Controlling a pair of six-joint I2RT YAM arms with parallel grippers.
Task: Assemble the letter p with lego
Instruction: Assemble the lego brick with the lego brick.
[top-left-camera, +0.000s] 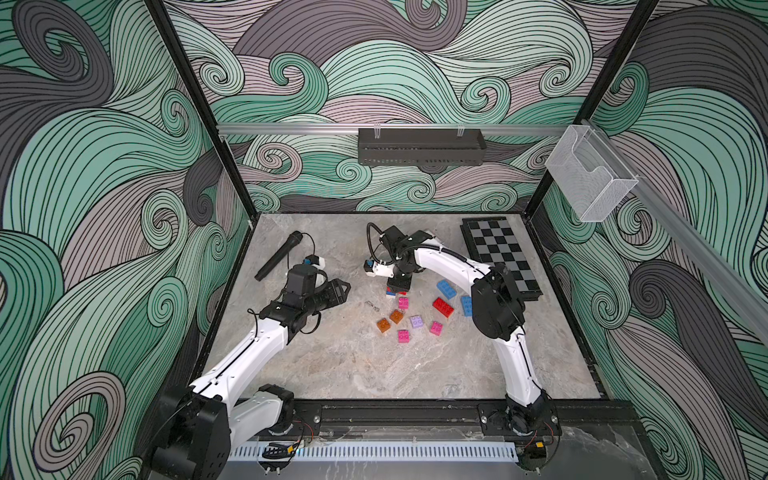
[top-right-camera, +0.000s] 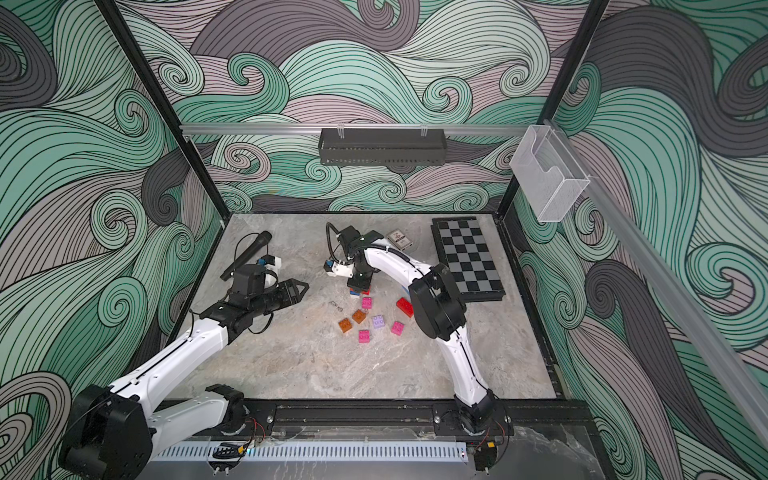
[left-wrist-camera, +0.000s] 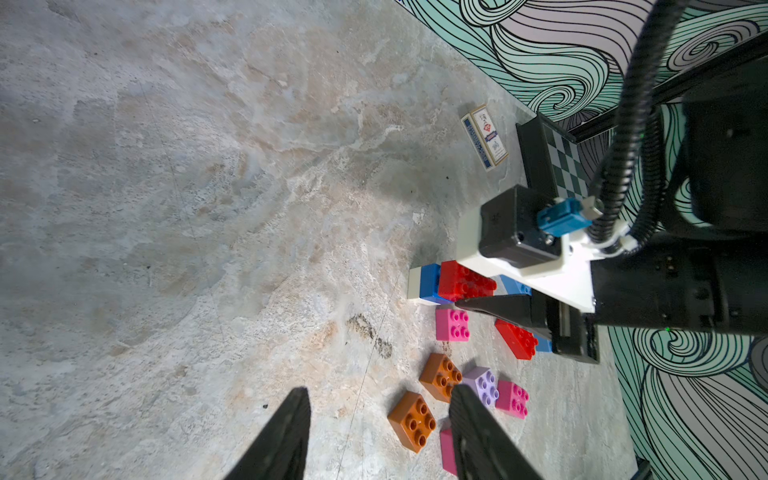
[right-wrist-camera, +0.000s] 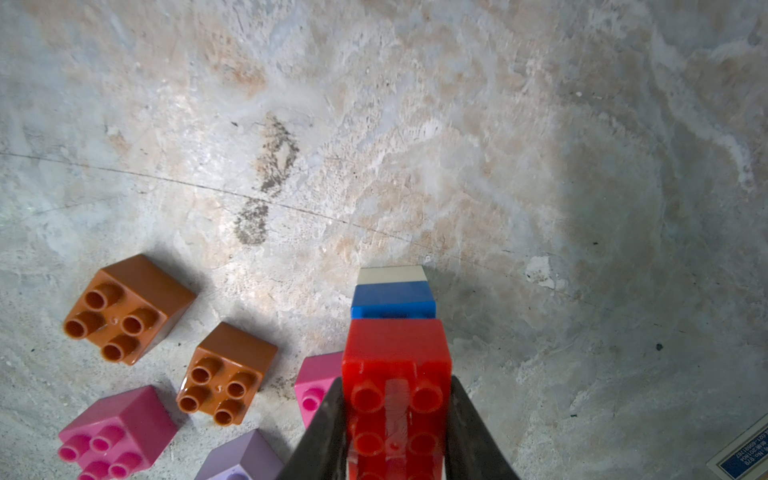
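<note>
A short lego stack stands on the table, a white brick (right-wrist-camera: 392, 274) lowest, then a blue brick (right-wrist-camera: 392, 299), with a red oblong brick (right-wrist-camera: 397, 357) on top. My right gripper (right-wrist-camera: 396, 384) is shut on the red brick, one finger on each long side; in a top view it points down over the stack (top-left-camera: 390, 293). Loose lego lies just in front: two orange bricks (top-left-camera: 382, 325), three pink ones (top-left-camera: 403, 336), a lilac one (top-left-camera: 416, 321), a red oblong (top-left-camera: 443, 307) and two blue ones (top-left-camera: 446, 288). My left gripper (left-wrist-camera: 379, 390) is open and empty, left of the bricks (top-left-camera: 343, 287).
A black microphone (top-left-camera: 277, 256) lies at the back left behind the left arm. A chessboard (top-left-camera: 500, 253) lies along the right back edge, with a boxed card deck (top-right-camera: 400, 240) beside it. A black tray (top-left-camera: 420, 146) and a wire basket (top-left-camera: 590, 183) hang on the walls.
</note>
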